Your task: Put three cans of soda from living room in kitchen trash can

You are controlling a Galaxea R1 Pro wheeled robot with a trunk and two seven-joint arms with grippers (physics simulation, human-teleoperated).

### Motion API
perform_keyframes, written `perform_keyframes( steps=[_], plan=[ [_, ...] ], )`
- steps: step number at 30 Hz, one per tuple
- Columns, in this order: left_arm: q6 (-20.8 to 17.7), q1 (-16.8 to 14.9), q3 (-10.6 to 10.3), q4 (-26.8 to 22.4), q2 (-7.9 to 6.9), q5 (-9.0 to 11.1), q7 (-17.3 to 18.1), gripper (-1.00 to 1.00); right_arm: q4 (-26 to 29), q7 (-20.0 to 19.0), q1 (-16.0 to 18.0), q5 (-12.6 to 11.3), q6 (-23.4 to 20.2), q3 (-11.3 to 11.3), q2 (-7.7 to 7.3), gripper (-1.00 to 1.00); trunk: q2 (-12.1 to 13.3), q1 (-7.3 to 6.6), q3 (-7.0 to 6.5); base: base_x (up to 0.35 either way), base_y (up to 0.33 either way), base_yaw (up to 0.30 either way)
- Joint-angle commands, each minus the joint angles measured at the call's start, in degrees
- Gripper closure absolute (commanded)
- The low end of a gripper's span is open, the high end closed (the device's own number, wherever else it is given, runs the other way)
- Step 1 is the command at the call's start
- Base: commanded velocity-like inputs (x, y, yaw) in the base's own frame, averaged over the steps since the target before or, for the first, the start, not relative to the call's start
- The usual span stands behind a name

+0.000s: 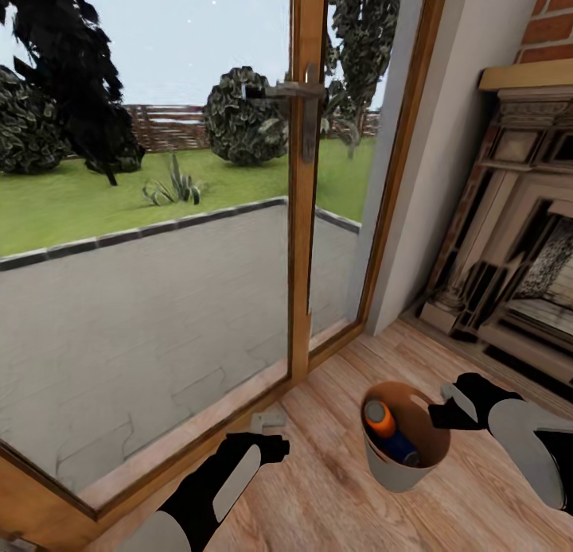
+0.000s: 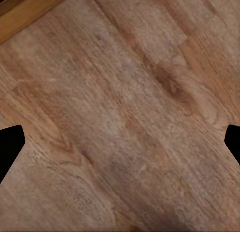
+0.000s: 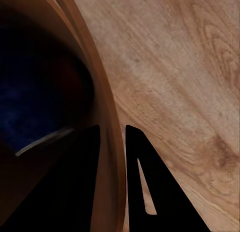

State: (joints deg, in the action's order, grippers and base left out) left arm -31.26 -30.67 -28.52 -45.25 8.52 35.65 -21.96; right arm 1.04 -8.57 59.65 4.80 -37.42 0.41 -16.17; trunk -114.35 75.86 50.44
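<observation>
Starting at the left, my left gripper (image 1: 269,433) hangs low over the plank floor (image 1: 334,488) near the foot of the wood-framed glass door (image 1: 306,186). In its wrist view the two fingertips (image 2: 10,147) sit far apart at the edges with bare boards between them, so it is released and carrying nothing.

Moving right, the tash can (image 1: 390,472) stands upright on the floor, here in the living room rather than the kitchen. Two cans lie in it: the orange can (image 1: 380,418) resting above the dark blue can (image 1: 400,449), both leaning against the inner wall. I cannot make out a third.

Further right, my right gripper (image 1: 442,413) is at the bin's rim. Its wrist view shows one finger (image 3: 150,187) outside the wall and the other inside, the wood-toned rim (image 3: 107,142) pinched between them, so I read it as clenched on the rim.

I judge the bin light and stiff, with the loose cans adding most of the weight and free to roll and shift the balance. A one-sided rim pinch will let it swing or tilt, and the smooth wall may slip, so I would keep it level and move slowly. The rim is the sensible hold; the tapered body is too wide for these jaws.

At the far right stands the stone fireplace (image 1: 517,242).
</observation>
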Motion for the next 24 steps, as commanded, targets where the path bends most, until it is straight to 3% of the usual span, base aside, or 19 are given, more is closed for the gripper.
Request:
perform_keyframes(
  steps=[1,24],
  plan=[
    [0.00,0.00,-0.01,0.02,0.00,-0.01,-0.02,-1.00,0.02,-0.29,0.03,-0.26,-0.02,-0.25,0.00,1.00,-0.42,0.22,0.18,0.000,0.000,0.000],
    [0.24,0.00,-0.22,0.04,0.01,-0.14,0.26,-1.00,3.17,-0.83,-0.06,-0.22,0.14,-0.05,-0.45,1.00,-9.65,5.27,4.31,0.000,0.000,0.000]
  ],
)
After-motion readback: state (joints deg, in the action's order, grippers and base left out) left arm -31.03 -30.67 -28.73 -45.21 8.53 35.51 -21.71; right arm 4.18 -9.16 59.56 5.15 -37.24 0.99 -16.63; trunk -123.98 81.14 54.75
